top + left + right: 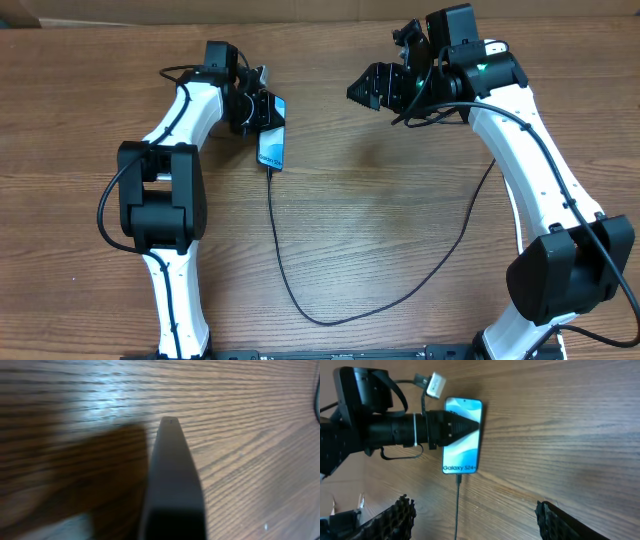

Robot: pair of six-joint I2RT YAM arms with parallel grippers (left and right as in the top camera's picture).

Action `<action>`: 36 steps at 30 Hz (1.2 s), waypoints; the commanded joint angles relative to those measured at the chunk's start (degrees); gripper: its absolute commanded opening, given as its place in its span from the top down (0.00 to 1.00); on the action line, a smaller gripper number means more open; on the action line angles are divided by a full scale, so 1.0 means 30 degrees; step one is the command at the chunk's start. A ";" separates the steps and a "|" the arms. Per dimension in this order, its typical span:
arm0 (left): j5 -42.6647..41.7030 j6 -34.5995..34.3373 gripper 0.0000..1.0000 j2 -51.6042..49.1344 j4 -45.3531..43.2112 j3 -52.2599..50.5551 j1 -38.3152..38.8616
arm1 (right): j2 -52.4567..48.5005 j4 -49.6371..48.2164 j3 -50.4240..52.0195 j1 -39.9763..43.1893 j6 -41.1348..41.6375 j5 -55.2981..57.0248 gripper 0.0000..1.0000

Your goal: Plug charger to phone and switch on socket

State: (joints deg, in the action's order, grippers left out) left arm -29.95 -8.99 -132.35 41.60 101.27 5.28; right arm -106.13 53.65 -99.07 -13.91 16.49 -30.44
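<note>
1. Left pincer [471, 426]: pressed together. Its tip lies across the far half of the phone [462, 457]. I cannot tell whether it bears down on the screen or only rests above it.

2. Right pincer [474, 505]: spread wide and holding nothing. It hangs above the surface [380, 220], on the right side of the phone.

3. Phone: lies tilted, one long edge raised, and screen up, at the far left of the surface. Its long axis runs from far to near, with the port end facing the arm bases.

4. Charger [285, 270]: the connector tip [458, 479] sits at the phone's near end, in line with that axis. I judge it seated, though the joint is too small to confirm. From there the cable runs toward the bases, loops right, then climbs until it passes under the right arm.

5. Socket: I cannot see it in any view. I judge the switching step is what remains, and it turns on where the cable's other end leads. That end lies on the right arm's side, so the right arm is the nearer one and it is free.

6. Clearance: bare wood lies between the two arms, crossed only by the cable loop. A low sweep of the right arm could drag the loop and pull on the connector.
</note>
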 commanded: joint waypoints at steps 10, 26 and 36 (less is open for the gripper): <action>0.0576 -0.0517 0.88 -0.0481 -0.0073 -0.0029 0.0000 | 0.0444 0.0087 0.0182 -0.0109 -0.0109 0.0437 0.23; 0.1982 -0.0503 0.69 -0.0481 0.0816 -0.0029 -0.0015 | 0.0444 0.0087 0.0182 -0.0109 -0.0102 0.0430 0.22; 0.2718 -0.0488 0.63 -0.0481 0.1275 -0.0015 -0.0073 | 0.0444 0.0109 0.0182 -0.0109 -0.0109 0.0437 0.22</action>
State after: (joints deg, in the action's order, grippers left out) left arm -26.89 -10.52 -133.08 44.18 101.65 5.28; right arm -106.13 54.04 -98.98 -13.91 16.47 -29.58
